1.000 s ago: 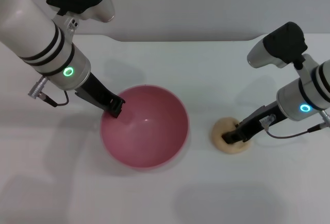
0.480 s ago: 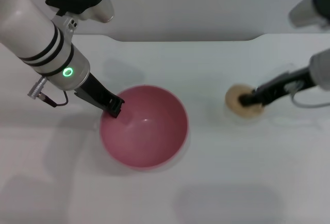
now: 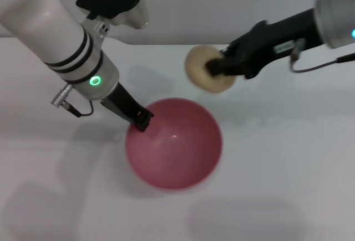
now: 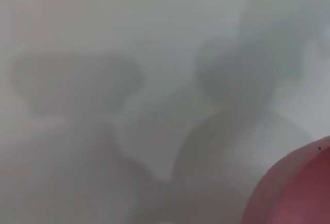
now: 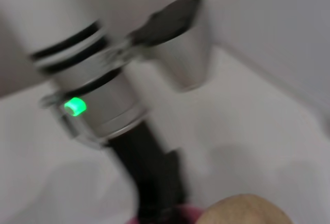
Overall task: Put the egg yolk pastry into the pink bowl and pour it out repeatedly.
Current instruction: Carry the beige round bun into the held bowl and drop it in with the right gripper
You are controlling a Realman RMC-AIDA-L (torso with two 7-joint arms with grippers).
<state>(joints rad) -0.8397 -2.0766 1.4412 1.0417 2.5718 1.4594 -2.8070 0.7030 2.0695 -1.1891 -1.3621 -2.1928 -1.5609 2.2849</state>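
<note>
Head view: right gripper, clamped on the egg yolk pastry, carries it above the pink bowl; left gripper grips the bowl's rim. Next: release over the bowl.

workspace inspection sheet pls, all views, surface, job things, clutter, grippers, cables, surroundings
surface: white table, bare but for shadows
job's things: pink bowl upright on the table, nothing inside; egg yolk pastry held in the air, up and beyond the bowl's far rim
clutter: nothing seen
grippers: left gripper clamped on the bowl's far-left rim; right gripper shut on the pastry
cables: grey cable looped at the left wrist, another at the right wrist
surroundings: plain pale wall behind the table
</note>
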